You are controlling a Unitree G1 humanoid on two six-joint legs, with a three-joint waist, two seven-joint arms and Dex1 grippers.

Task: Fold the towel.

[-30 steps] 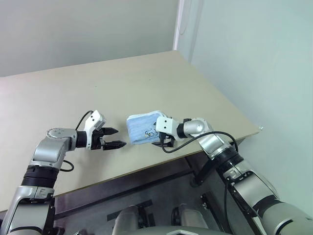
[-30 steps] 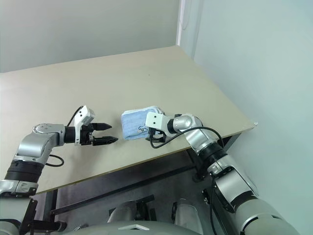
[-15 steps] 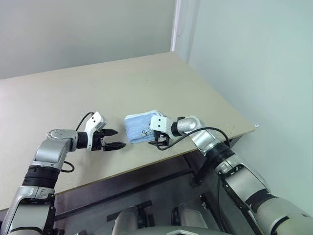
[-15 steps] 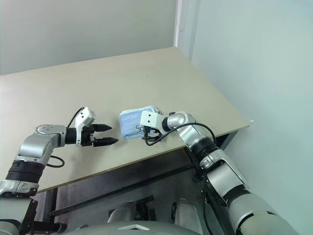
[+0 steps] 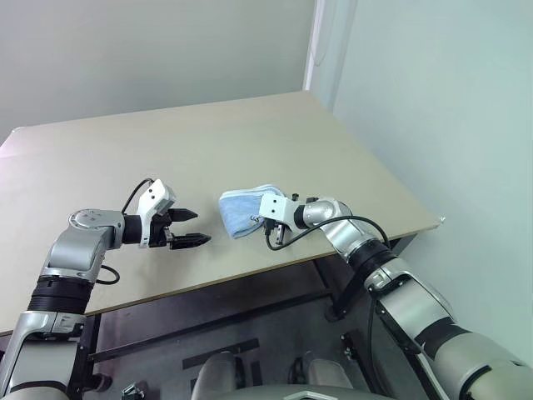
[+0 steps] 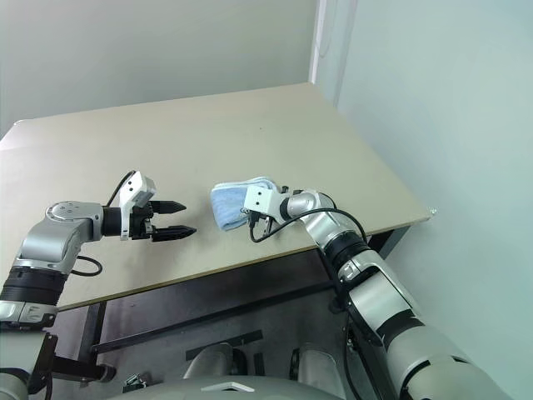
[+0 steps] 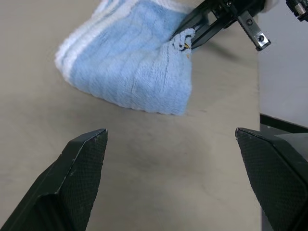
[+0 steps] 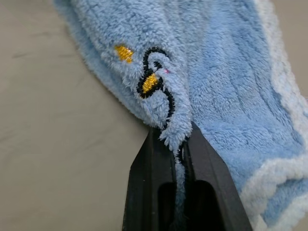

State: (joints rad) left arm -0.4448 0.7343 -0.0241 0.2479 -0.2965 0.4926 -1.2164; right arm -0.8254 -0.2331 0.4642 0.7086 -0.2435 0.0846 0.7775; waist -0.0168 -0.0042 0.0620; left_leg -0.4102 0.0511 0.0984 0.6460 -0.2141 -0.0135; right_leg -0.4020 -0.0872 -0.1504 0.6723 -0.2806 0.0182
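Near the desk [image 5: 250, 142] edge, the right gripper [image 8: 174, 144] clamps the towel [image 5: 244, 212] corner; lift gently. The left gripper [image 5: 193, 227] hangs apart.

My G1's arms, silver shells with black joints

Both arms are brushed silver with black bands at the joints, and each wrist carries a small white block with dark dots. A thin black cable loops off each forearm. The left pincer [image 5: 193, 227] has two pointed black fingers with a fine cross-hatched texture up close, and I can see silver screws on the right pincer [image 7: 188, 36] along its black linkage.
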